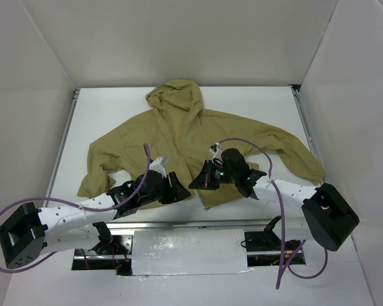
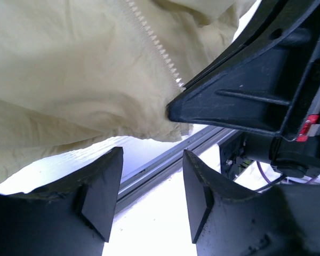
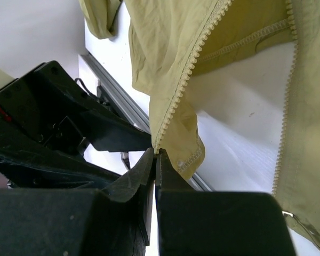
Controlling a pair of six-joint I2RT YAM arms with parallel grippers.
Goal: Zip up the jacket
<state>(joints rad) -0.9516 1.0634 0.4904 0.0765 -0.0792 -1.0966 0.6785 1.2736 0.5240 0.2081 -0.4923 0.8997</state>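
Right hand (image 3: 156, 160) tight on jacket (image 3: 165, 64) front edge

Both arms reach in from the worktop's near edge toward its middle, the left gripper (image 2: 152, 153) with fingers spread apart, the right gripper (image 3: 155, 156) just beside it, fingers pressed together on the jacket (image 3: 165, 58) at its zipper edge.

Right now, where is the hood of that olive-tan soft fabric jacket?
In the top view, the hood lies at the far middle of the white table.
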